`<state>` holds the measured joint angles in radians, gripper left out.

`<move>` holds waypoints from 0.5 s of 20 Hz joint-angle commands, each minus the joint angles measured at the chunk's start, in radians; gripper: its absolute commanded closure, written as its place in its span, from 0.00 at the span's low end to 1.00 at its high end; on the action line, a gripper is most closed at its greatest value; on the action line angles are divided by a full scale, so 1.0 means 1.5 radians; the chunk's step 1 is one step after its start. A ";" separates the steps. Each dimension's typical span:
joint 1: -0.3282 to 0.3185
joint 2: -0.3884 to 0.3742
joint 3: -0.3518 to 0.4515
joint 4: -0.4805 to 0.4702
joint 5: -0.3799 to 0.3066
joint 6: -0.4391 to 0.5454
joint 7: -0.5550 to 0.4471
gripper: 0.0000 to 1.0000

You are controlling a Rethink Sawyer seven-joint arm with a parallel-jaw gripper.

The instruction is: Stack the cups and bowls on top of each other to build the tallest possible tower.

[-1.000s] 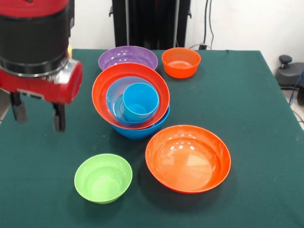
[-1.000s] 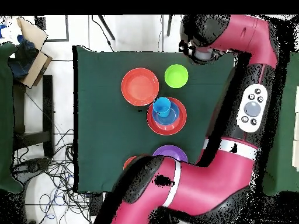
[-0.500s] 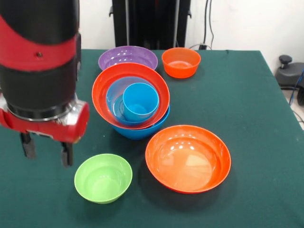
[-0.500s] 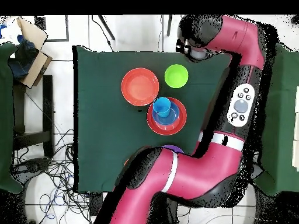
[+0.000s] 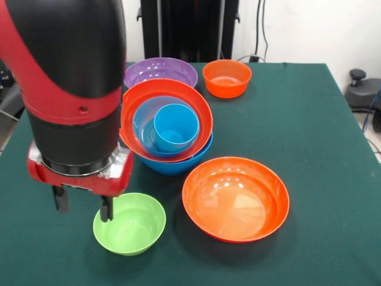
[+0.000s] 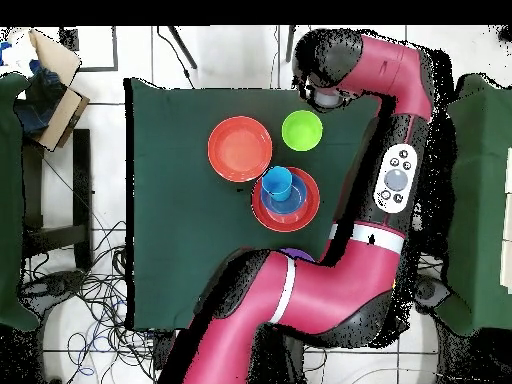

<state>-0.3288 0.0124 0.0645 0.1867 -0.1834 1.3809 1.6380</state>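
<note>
A red and black robot arm hangs near the lime green bowl (image 5: pixel 129 223), its gripper (image 5: pixel 83 205) empty with the two dark fingers (image 5: pixel 105 208) spread fairly wide: one tip is still in the air well above the height of the bowl's rim, to the side of the bowl, the other farther out over bare cloth. The step in hand appears to be the pick-up of this small bowl for the tower (image 5: pixel 166 126), which stands just behind it: a large blue bowl at the bottom, a large orange bowl in it, a medium blue bowl inside that and a blue cup (image 5: pixel 175 127) on top. The next move likely calls for lowering so the rim wall sits between the fingers, closing on it, then lifting clear and carrying it over the cup without knocking the leaning pile. A second large orange bowl (image 5: pixel 236 198) sits loose near the front, touching nothing; a purple bowl (image 5: pixel 159 71) and a small orange bowl (image 5: pixel 227 77) wait behind the tower. The surface (image 5: pixel 309 125) is a dark green cloth-covered table. Beyond it the room shows a white wall, a black stand and hanging cables; from above, tiled floor, tangled wires and a cardboard box (image 6: pixel 52 80) beside the table.
</note>
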 commanded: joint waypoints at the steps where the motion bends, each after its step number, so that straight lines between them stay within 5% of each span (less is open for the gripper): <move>1: 0.024 -0.002 0.052 0.029 -0.004 -0.048 -0.031 0.00; 10: 0.019 0.005 0.047 0.049 0.004 -0.086 -0.015 0.00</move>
<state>-0.3070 0.0164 0.0643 0.1867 -0.1722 1.3305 1.6380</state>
